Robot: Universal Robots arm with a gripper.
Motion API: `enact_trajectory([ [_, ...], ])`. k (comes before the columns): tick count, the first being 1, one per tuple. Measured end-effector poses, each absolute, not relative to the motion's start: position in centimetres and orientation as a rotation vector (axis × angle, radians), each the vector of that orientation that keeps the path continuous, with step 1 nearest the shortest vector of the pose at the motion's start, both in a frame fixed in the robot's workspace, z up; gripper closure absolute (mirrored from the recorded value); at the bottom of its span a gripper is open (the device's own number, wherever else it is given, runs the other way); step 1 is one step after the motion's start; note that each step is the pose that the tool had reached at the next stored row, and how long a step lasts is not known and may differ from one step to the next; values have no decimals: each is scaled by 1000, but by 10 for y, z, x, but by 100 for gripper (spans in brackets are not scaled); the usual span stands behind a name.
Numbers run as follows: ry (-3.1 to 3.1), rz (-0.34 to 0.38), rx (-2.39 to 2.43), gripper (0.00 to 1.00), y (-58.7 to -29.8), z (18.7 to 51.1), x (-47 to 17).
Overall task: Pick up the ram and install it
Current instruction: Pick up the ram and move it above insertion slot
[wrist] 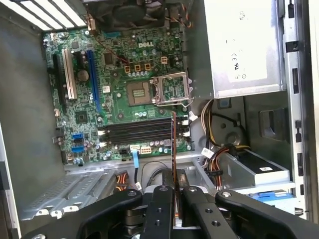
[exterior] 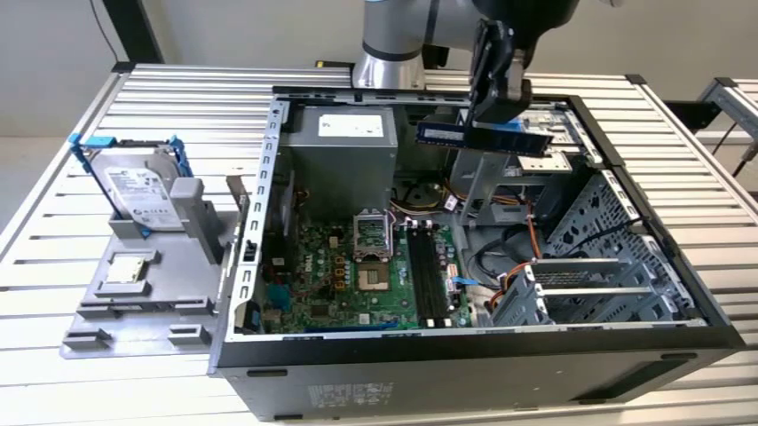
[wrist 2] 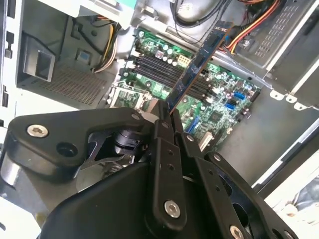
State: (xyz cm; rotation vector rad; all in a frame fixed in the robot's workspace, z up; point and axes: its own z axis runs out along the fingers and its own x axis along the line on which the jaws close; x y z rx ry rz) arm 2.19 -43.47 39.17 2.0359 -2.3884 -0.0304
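The jaws clamp the slim ram [exterior: 533, 140] on edge, its long axis lying crosswise to the black memory slots [wrist: 134, 130] well below the jaws.

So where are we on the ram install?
Done: pickup. The gripper is shut on the ram, which is in the air over the open case. In hand: in both wrist views the ram hangs above the motherboard, clear of the memory slots, which look empty. Left: seating it in a slot.

Slim dark ram [exterior: 524, 140], level, aloft
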Motion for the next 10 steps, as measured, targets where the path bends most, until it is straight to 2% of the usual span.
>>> enact_trajectory([
  [10, -2494, -31, 1907, 100, -436, 392, 22],
])
